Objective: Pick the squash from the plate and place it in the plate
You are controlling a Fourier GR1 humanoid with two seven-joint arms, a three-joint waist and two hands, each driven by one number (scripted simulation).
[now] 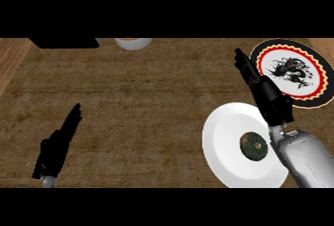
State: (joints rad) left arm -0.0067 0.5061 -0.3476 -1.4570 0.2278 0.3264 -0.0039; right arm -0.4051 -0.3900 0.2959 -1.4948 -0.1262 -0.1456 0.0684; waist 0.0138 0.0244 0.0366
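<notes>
So the squash (252,146) is sitting on the white plate (225,145), a bit right of the plate's centre, looking like a dark green round thing from above. Nothing is holding it. That's the pickup spot, so it makes sense it's still parked there.

Just up and to the right of it is the second plate (314,90), the one with the black rim, red ring and a dark dragon-ish print in the middle. Its lower edge sits right beside the white plate, so my guess is that's where the squash is meant to go. Short trip.

The right hand (257,81) is stretched out flat, fingers straight and pointing away from the robot, lying along the left edge of the patterned plate. It grips nothing, and it's past the squash rather than over it; the forearm runs along the squash's right side. I'd say it needs to come back and down before any grab happens.

The left hand (58,141) is way over on the left of the surface (143,97), fingers straight up, just resting, holding nothing.

A cup (134,43) and a dark box (65,42) sit at the far edge.
</notes>
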